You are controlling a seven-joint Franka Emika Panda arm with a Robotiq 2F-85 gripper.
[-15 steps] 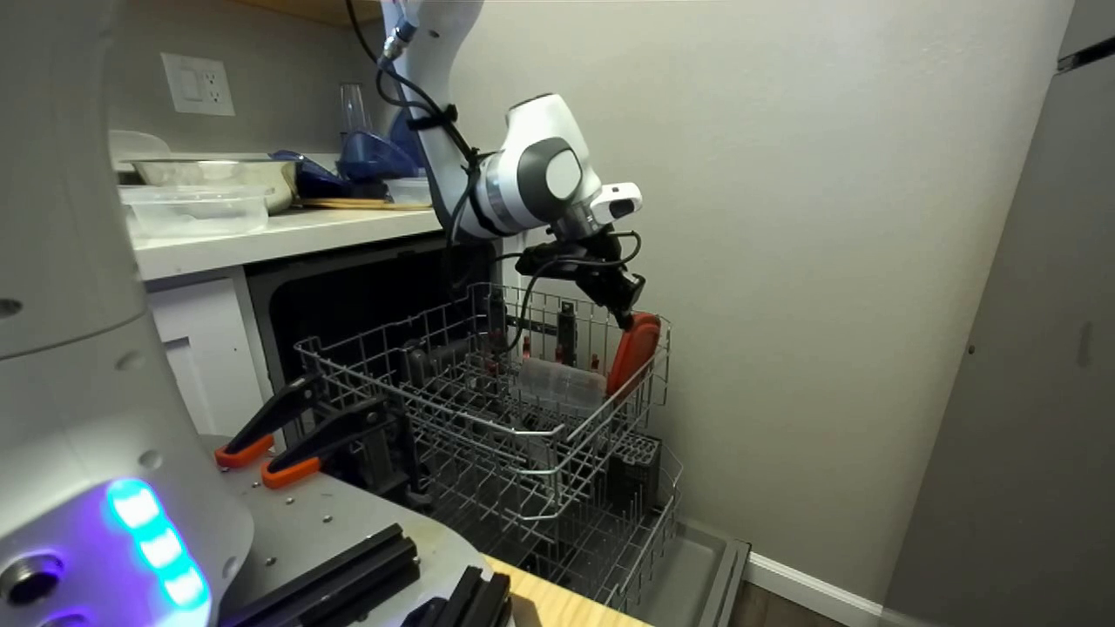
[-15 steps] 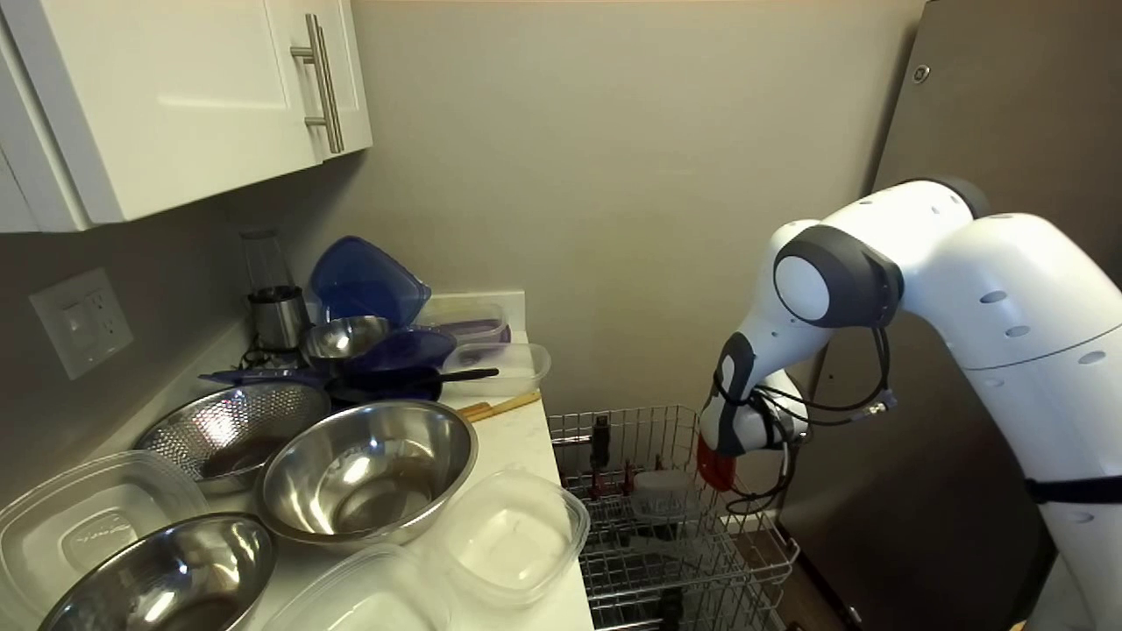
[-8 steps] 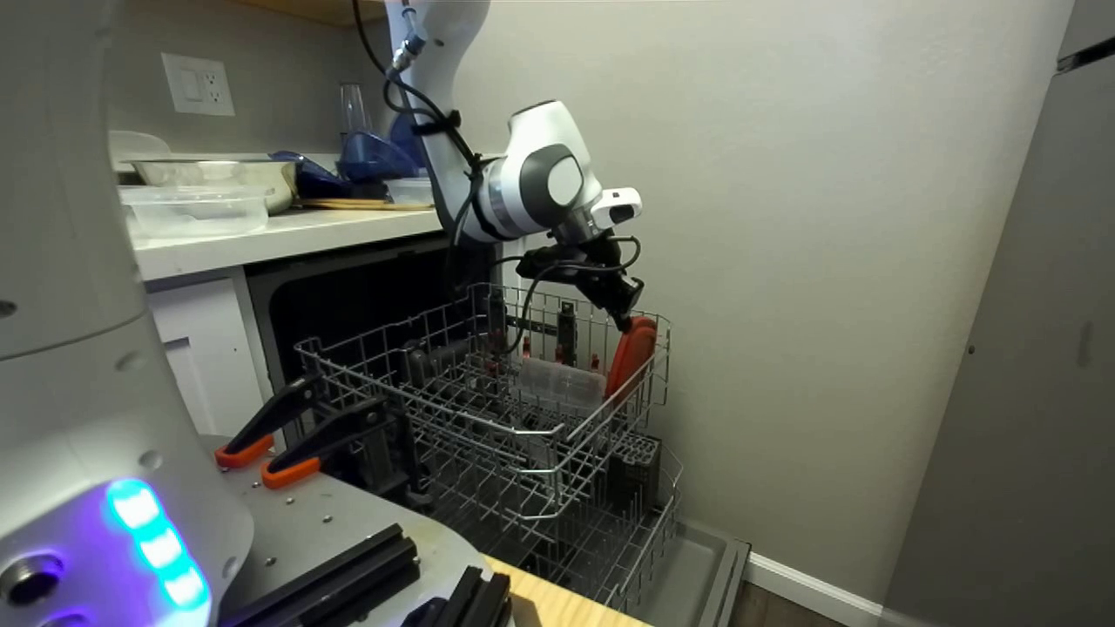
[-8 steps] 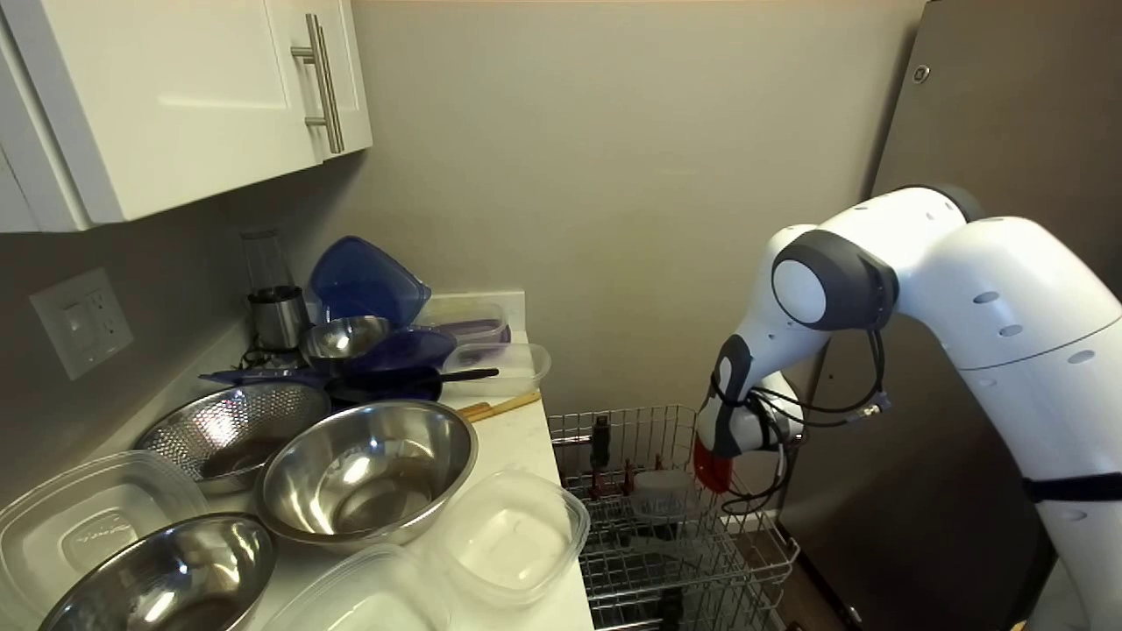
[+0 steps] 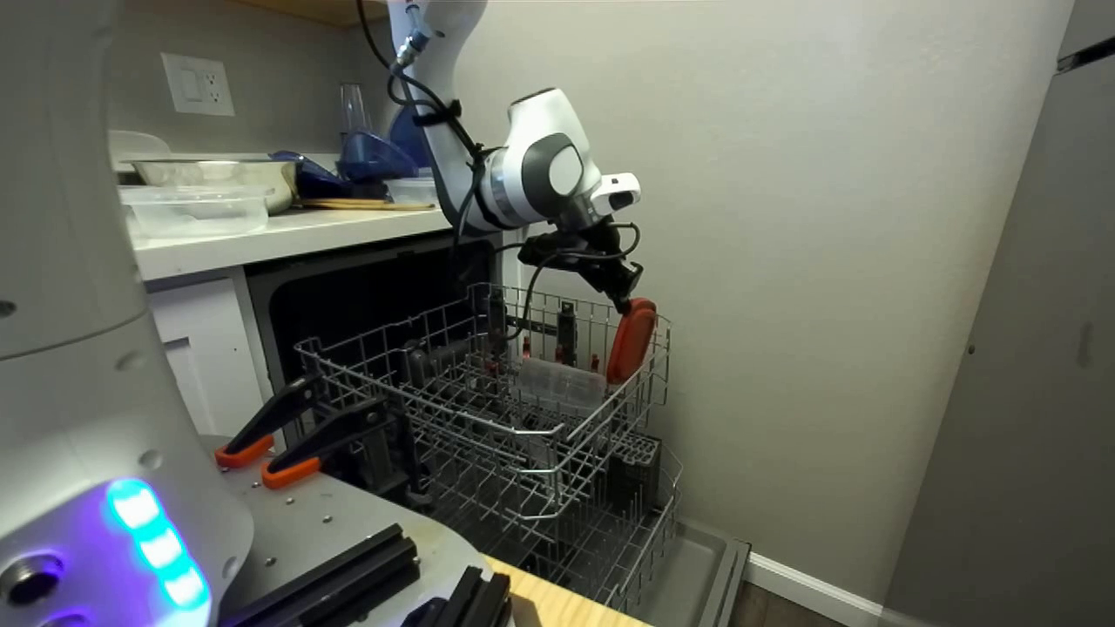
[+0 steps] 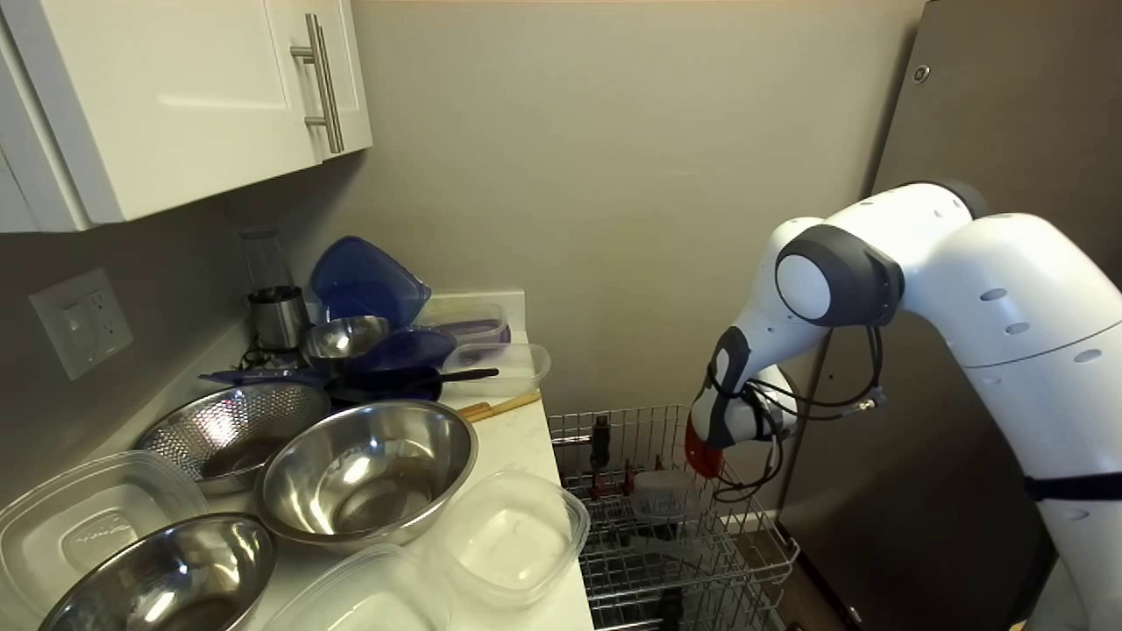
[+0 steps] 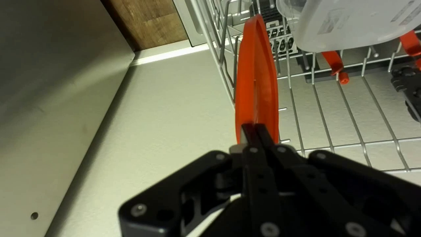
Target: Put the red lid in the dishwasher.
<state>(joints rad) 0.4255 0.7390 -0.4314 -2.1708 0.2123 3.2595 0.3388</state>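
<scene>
We judge this to be the placing step: the red lid point(image 7: 245, 89) hangs nearly upright from the claw point(image 7: 255, 127) at the right end of the upper rack point(image 5: 536, 432), which stands out from the dark cavity of the dishwasher point(image 5: 366, 283). In the wrist view the claw's two fingers point(image 7: 250, 136) are drawn close and clamped on the lid's edge; in an exterior view they meet its top, and the lid leans a little to the right. Near it, on the left in that view, a clear plastic tub point(image 5: 562, 383) lies in the rack. We cannot tell whether the lid's lower edge touches the wires or hangs just above them.

The next move, as we see it, calls for easing the lid down inside the rack's right wall until the wires carry its lower edge, without catching the rim or nudging the tub. Only once it is propped should we part the fingers, then draw the claw straight back along the lid so as not to drag it out. Being thin and flat, it will probably tip when released unless wires or the wall back it up.
</scene>
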